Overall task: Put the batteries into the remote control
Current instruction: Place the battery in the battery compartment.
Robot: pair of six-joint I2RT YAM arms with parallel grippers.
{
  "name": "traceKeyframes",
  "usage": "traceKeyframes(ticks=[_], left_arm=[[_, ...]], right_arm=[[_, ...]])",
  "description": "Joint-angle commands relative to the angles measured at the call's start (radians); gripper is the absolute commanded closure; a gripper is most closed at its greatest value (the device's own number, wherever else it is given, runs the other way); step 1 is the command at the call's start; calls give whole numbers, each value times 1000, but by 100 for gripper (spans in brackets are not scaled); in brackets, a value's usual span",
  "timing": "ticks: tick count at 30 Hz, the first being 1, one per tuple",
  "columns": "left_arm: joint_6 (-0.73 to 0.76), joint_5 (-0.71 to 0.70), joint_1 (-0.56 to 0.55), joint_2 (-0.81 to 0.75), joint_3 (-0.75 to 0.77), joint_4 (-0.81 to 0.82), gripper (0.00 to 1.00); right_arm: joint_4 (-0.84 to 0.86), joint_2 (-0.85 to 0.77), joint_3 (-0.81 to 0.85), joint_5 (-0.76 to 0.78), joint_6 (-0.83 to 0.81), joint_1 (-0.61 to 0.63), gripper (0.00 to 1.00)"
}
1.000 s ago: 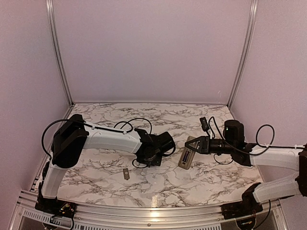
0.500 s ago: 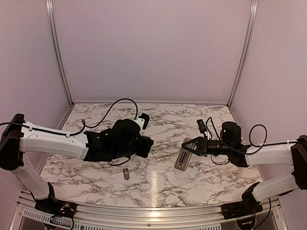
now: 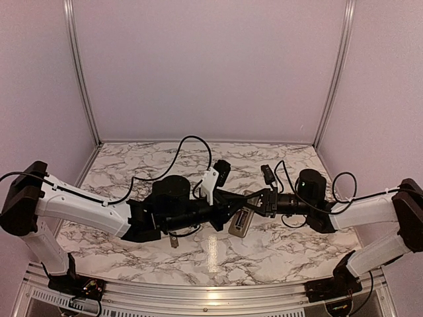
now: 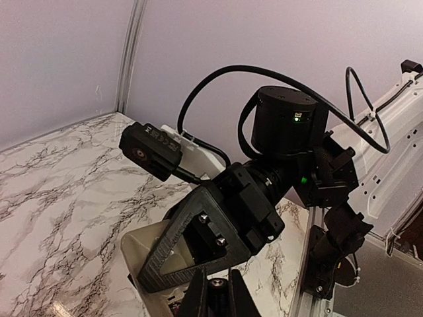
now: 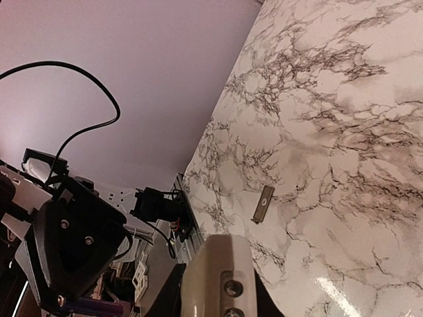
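my right pincer (image 3: pixel 250 212) pinches the remote control (image 3: pixel 239 223), tan-grey back showing, over the marble table (image 3: pixel 284 247). my left pincer (image 4: pixel 213 296) is closed on a small battery, tips just beside the remote control. a small grey plate (image 5: pixel 262 203) lies flat, left of the remote control.

The table (image 3: pixel 277 244) has a glossy white marble-pattern top with dark grey veins and a bright patch of glare near its front middle. A ribbed metal rail (image 3: pixel 198 294) runs along its near edge. One small flat grey strip (image 3: pixel 174 240) lies on the top, near the front and left of centre.
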Motion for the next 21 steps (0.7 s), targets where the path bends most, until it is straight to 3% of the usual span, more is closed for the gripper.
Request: traceKeyframes(ticks=[1, 10, 21], left_arm=[[38, 35, -14, 39, 32, 62, 100], [51, 33, -21, 79, 51, 58, 100], [72, -64, -21, 94, 34, 76, 100]], right_arm=[[91, -8, 48, 4, 59, 13, 100], [129, -15, 52, 0, 99, 24, 100], [164, -35, 47, -9, 128, 25, 100]])
